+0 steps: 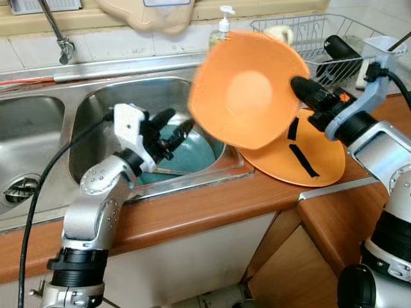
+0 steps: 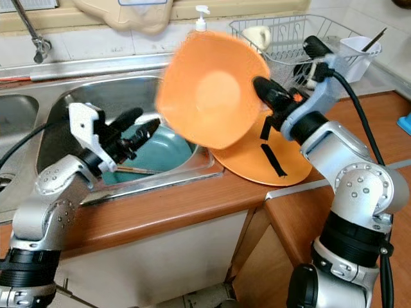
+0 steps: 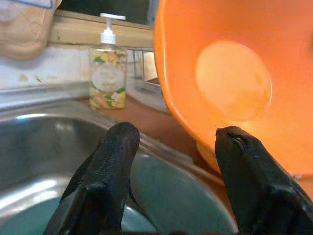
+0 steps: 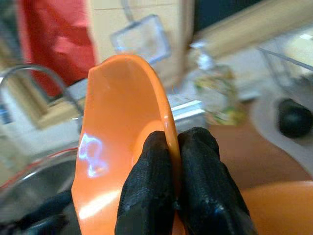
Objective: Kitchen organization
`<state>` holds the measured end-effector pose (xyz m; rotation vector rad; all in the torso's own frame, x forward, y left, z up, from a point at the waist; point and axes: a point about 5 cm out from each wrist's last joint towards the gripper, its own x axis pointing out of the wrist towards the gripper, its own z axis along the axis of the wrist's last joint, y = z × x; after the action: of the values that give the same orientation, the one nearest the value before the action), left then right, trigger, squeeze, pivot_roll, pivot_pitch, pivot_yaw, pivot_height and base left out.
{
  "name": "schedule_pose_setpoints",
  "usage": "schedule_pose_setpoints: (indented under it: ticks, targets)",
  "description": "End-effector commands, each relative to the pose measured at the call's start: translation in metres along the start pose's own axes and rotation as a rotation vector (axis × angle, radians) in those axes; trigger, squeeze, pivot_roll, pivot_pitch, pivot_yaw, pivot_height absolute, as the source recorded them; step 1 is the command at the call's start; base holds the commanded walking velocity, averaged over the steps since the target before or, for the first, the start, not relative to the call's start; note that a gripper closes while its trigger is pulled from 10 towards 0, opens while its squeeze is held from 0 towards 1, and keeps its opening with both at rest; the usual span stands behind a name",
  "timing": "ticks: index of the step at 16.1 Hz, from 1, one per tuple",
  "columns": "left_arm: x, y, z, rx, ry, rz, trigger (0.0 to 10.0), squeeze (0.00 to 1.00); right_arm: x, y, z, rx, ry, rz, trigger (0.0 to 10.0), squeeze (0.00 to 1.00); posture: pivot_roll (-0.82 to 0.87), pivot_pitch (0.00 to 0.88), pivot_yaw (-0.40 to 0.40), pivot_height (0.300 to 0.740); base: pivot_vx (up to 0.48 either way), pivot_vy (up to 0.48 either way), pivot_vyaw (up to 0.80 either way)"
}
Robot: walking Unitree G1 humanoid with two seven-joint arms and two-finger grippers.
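Above the sink (image 1: pixel 96 109):
Right end effector (image 1: pixel 297 85): pinching orange bowl (image 1: pixel 247 90) rim, tilted.
Left end effector (image 1: pixel 176 125): wide, empty, just below bowl.

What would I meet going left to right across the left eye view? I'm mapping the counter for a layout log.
Tap → left tool over the teal dish in the sink → orange bowl held up by the right tool → dish rack.

The orange bowl (image 1: pixel 247 90) is motion-blurred along its rim and hides the lower part of the soap dispenser (image 1: pixel 223 25) behind it. It also covers part of the orange plate (image 1: pixel 302 157). The left arm hides part of the teal dish (image 1: pixel 192 154) in the sink (image 1: pixel 96 102).
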<state>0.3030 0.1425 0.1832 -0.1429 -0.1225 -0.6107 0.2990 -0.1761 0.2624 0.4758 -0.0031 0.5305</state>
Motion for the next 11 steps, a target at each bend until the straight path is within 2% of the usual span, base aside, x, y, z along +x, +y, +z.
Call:
schedule_pose_setpoints:
  ticks: [1,4,5,6,9,10,11]
  targets:
    - [0.001,0.001,0.001,-0.031,-0.011,0.008,10.0,0.0,0.003,0.017,0.013,-0.024,-0.061,0.102,0.0,0.0,-0.17,0.0,0.011,0.74,0.0,0.0,0.0]
    - [0.002,0.002,-0.001,-0.103,-0.032,0.021,10.0,0.0,0.002,0.027,0.01,-0.008,-0.054,0.179,0.0,0.0,-0.17,0.0,0.01,0.74,0.0,0.0,0.0]
    - [0.004,0.001,-0.001,-0.199,-0.062,0.011,10.0,0.0,0.0,0.033,0.008,0.008,-0.048,0.229,0.0,0.0,-0.17,0.0,0.008,0.74,0.0,0.0,0.0]
    - [0.004,0.001,-0.001,-0.199,-0.062,0.011,10.0,0.0,0.0,0.033,0.008,0.008,-0.048,0.229,0.0,0.0,-0.17,0.0,0.008,0.74,0.0,0.0,0.0]
    - [0.005,-0.004,-0.001,-0.347,-0.11,-0.038,10.0,0.0,0.0,0.037,0.006,0.036,-0.054,0.254,0.0,0.0,-0.17,0.0,0.007,0.74,0.0,0.0,0.0]
    - [0.006,-0.005,-0.003,-0.392,-0.117,-0.044,8.3,0.0,0.001,0.037,0.006,0.045,-0.058,0.256,0.0,0.0,-0.17,0.0,0.008,0.74,0.0,0.0,0.0]
    - [0.006,-0.005,-0.004,-0.417,-0.13,-0.037,2.1,0.0,0.001,0.038,0.006,0.049,-0.06,0.257,0.0,0.0,-0.18,0.0,0.011,0.74,0.0,0.0,0.0]
